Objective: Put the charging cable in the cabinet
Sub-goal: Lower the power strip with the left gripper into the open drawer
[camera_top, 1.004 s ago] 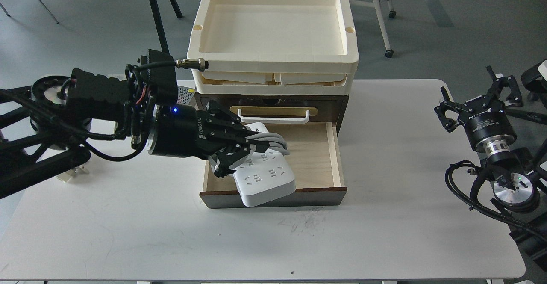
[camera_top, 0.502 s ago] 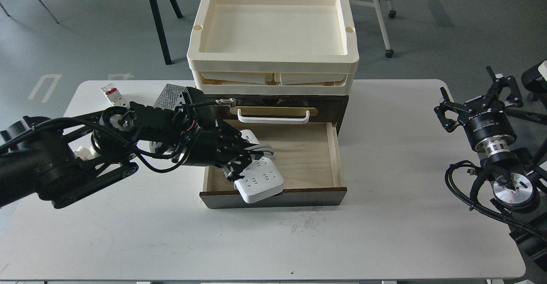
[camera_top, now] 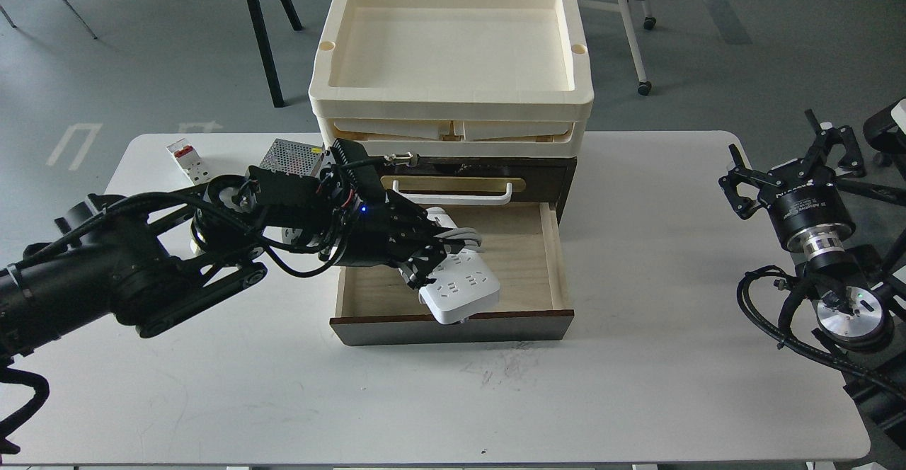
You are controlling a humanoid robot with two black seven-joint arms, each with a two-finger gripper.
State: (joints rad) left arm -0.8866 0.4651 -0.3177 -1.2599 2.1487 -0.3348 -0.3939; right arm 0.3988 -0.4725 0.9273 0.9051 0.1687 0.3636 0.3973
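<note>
**Left hand holding cable over open drawer**

Left hand (camera_top: 425, 261) closed on the charging cable (camera_top: 461, 288), fingers clamped across the middle where the grey cord is coiled. Strip hangs tilted over the pulled-out drawer of the cabinet (camera_top: 453, 328). Long axis runs diagonally, from back-left toward front-right. Near end of the strip overlaps the drawer's dark front edge; cannot tell whether it touches the rim or sits just above it. Far end is hidden behind the hand.

Drawer floor shows bare pale wood on both sides of the strip, more of it to the right. Judgement: strip needs turning so its length lies along the drawer's width, or shifting back toward the handle (camera_top: 453, 192), so the front end clears the rim before release.

Right hand (camera_top: 793, 165) well apart at the desk's (camera_top: 637, 385) right edge, fingers spread, holding nothing. Left arm is plainly the one in play.

Cream trays (camera_top: 453, 109) stacked on the cabinet top. Perforated metal box (camera_top: 290, 155) and small white breaker (camera_top: 185, 157) sit back-left on the desk, clear of the drawer.
</note>
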